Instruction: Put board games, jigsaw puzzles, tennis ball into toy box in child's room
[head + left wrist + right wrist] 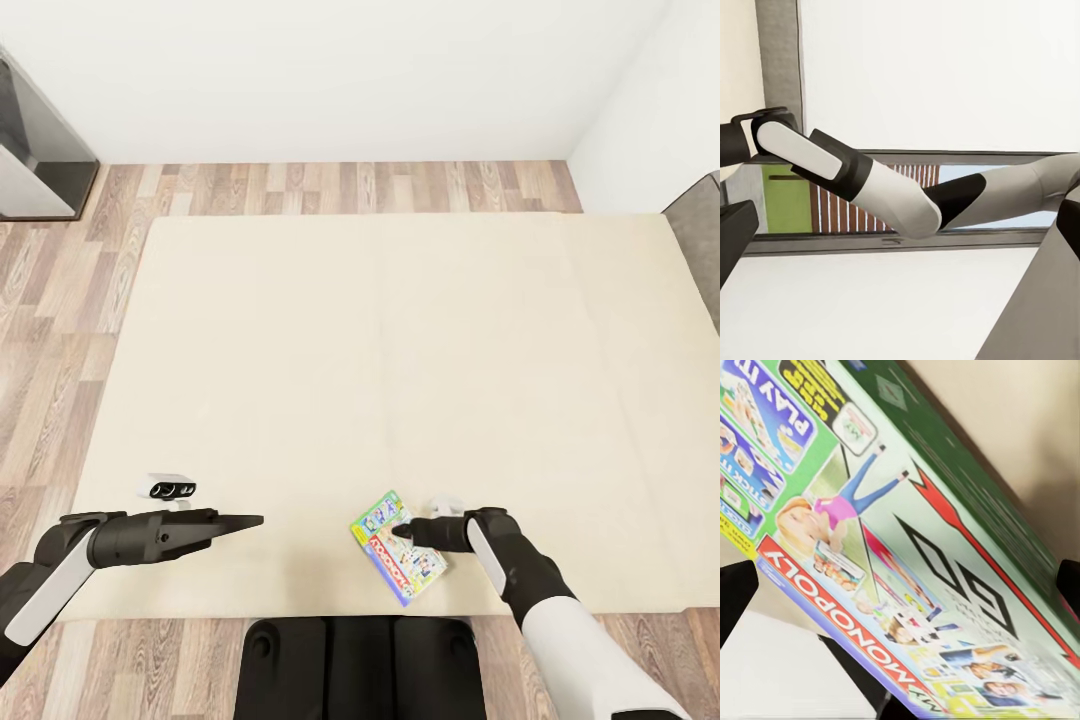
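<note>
A colourful Monopoly board game [385, 562] is held up over the cream bed [400, 330], close to its near edge. My right gripper [405, 533] holds the box, its fingers wide around it. In the right wrist view the box lid [907, 532] is very close, with the dark fingertips [735, 592] spread to either side. My left gripper [255, 520] hangs over bare bed to the left of the game and points towards it. It is open and empty, its fingers [733, 232] wide apart in the left wrist view, which looks across at my right arm [870, 184].
Wooden floor [330, 185] borders the bed at the far side and at the left. A dark cabinet [40, 150] stands at the far left, and grey furniture [700, 240] touches the bed's right edge. My base [360, 660] is against the near edge.
</note>
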Controlling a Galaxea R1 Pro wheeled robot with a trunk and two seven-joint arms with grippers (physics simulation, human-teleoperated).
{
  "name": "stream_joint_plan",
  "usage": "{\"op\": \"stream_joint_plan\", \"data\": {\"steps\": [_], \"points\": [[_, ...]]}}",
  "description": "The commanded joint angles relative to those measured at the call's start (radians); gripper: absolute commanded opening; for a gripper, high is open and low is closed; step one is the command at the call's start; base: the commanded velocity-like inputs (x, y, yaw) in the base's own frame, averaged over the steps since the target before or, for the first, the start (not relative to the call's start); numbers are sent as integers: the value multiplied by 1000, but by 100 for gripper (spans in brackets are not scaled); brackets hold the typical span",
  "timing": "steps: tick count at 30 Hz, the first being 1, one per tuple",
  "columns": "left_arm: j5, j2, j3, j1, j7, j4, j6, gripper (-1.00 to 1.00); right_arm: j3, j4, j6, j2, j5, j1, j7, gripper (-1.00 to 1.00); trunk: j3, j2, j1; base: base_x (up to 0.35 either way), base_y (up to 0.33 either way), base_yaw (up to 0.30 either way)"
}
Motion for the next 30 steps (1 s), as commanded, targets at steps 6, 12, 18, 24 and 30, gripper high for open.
{"op": "stream_joint_plan", "data": {"steps": [6,12,18,24,30], "points": [[7,2,-3,-1,0,0,10,100,1,0,17,-3,-9,0,-3,100,-1,-2,1,0,0,0],[7,3,-3,-1,0,0,10,100,26,1,42,0,-9,0,-4,100,-1,-2,1,0,0,0],[7,3,-3,-1,0,0,10,100,96,2,51,10,-13,0,-4,100,-1,-2,1,0,0,0],[7,4,-3,-1,-1,0,10,100,108,2,52,18,-13,0,-4,100,-1,-2,1,0,0,0],[7,4,-3,-1,-1,0,10,100,108,2,47,18,-16,0,-5,100,-1,-2,1,0,0,0]]}}
